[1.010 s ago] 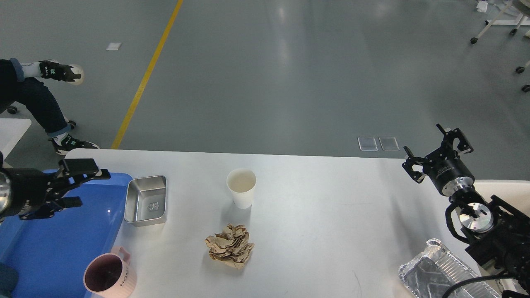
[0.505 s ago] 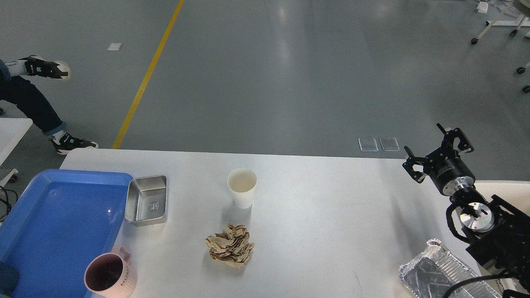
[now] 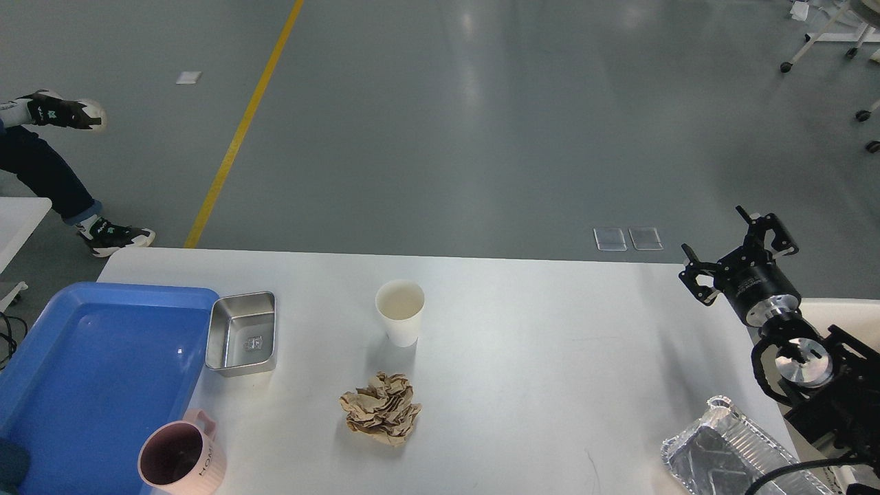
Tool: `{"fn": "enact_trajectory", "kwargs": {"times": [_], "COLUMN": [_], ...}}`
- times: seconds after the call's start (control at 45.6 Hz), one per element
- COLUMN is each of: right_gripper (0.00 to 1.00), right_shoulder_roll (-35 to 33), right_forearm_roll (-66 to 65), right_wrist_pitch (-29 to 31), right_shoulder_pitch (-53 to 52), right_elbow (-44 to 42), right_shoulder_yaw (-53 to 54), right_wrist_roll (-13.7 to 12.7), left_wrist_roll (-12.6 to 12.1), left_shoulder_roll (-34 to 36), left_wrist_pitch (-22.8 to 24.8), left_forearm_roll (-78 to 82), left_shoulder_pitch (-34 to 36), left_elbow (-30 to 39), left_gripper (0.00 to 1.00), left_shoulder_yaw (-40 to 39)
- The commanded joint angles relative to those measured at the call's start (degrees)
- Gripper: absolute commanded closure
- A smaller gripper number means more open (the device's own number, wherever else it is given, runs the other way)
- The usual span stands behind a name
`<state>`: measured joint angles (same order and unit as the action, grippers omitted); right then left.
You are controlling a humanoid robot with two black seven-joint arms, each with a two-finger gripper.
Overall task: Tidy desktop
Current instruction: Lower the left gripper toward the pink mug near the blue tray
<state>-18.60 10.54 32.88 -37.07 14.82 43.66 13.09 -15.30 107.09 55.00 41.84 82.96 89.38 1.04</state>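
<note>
The white desktop (image 3: 536, 357) fills the lower half of the head view. On it stand a white paper cup (image 3: 400, 311), a crumpled brown paper ball (image 3: 381, 408), a steel rectangular dish (image 3: 243, 333), a pink mug (image 3: 177, 463) and a foil tray (image 3: 729, 457) at the front right corner. My right gripper (image 3: 739, 251) is open and empty, held above the table's far right corner. My left gripper is out of view.
A blue plastic tray (image 3: 89, 371) lies at the left edge, with a dark teal object in it, beside the steel dish. A cream-coloured bin (image 3: 835, 313) shows at the right behind my arm. A seated person's legs (image 3: 41, 172) are on the floor at the far left.
My left arm has drawn back out of the view from over the blue tray. My right gripper has shifted slightly right. The person's legs moved left.
</note>
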Motion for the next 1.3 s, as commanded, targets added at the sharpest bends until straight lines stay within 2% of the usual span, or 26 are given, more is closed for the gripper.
{"fn": "enact_trajectory", "kwargs": {"times": [0.0,0.395,0.922,1.12,1.273], "right_gripper": [0.00,0.00,0.00,0.00,0.00], "right_shoulder_roll": [-0.1,-1.8,-1.8,-1.8,-1.9], "right_forearm_roll": [0.0,0.0,0.0,0.0,0.0], "right_wrist_pitch": [0.0,0.0,-0.1,-0.1,-0.1], "right_shoulder_pitch": [0.2,0.4,1.1,1.5,1.5], "right_elbow": [0.0,-0.1,-0.1,-0.1,-0.2], "right_shoulder_yaw": [0.0,-0.1,-0.1,-0.1,-0.1], "right_wrist_roll": [0.0,0.0,0.0,0.0,0.0], "left_wrist_roll": [-0.2,0.3,0.2,-0.4,-1.9], "left_shoulder_roll": [-4.2,-16.8,-32.4,-37.2,-38.3], "left_wrist_pitch": [0.0,0.0,-18.2,-21.5,-22.0], "left_forearm_roll": [0.0,0.0,0.0,0.1,0.2], "left_shoulder_pitch": [0.0,-0.8,-13.0,-15.7,-16.8], "left_elbow": [0.0,0.8,1.0,0.9,0.8], "left_gripper": [0.01,0.01,0.01,0.01,0.01], "left_shoulder_yaw": [4.8,16.7,18.4,18.3,18.3]}}
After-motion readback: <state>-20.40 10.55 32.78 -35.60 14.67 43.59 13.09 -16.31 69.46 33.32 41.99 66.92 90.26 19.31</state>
